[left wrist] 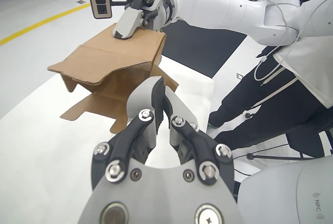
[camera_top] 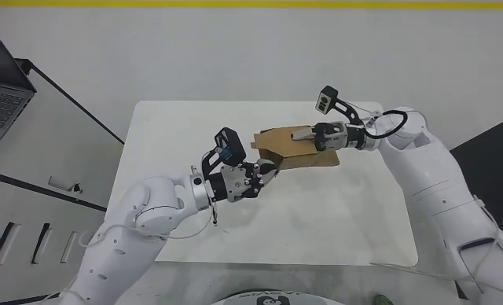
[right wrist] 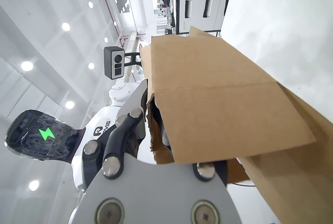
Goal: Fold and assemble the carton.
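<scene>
Pinching carton (camera_top: 275, 146) in R jaws; L jaws beside.

The left claw (left wrist: 161, 97) is pinched closed; the right claw (camera_top: 302, 135) clamps the carton (left wrist: 117, 58) top panel.

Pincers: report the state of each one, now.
Left pincer: closed, nothing visibly held.
Right pincer: closed on the top panel of the brown cardboard carton.

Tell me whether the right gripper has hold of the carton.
Yes, the right gripper is clamped on the carton, with one finger pressing down on its top panel.
</scene>
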`<move>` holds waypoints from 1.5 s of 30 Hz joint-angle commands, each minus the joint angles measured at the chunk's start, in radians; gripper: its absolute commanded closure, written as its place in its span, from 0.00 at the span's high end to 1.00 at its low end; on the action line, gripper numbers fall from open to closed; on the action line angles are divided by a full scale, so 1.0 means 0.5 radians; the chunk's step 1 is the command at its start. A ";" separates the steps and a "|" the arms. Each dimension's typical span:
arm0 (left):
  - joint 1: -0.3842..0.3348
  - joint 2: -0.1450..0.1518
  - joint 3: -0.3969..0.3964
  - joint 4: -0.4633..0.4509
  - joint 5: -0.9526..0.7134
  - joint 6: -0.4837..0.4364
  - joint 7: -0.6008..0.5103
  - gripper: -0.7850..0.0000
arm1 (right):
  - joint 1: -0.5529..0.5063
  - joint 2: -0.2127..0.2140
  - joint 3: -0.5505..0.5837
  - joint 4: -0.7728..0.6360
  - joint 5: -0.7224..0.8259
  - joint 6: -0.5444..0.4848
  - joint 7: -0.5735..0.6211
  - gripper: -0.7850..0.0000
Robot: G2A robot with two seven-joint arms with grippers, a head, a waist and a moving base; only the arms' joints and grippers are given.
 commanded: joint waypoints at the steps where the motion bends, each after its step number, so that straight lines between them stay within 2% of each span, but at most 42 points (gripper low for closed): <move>1: -0.008 -0.001 0.017 0.000 0.001 -0.001 -0.004 0.00 | -0.003 -0.001 0.006 -0.002 -0.016 0.006 -0.016 0.00; 24: -0.114 -0.022 0.201 0.044 0.067 0.064 0.015 0.00 | -0.088 -0.016 0.077 -0.091 -0.049 0.041 -0.049 0.00; 32: -0.083 -0.010 0.119 0.054 0.002 0.081 0.048 0.00 | -0.102 -0.014 0.136 -0.051 -0.023 0.003 0.030 0.00; 45: -0.016 0.013 -0.004 0.036 -0.012 0.092 0.055 0.00 | -0.095 -0.016 0.184 -0.073 -0.058 -0.175 0.272 0.00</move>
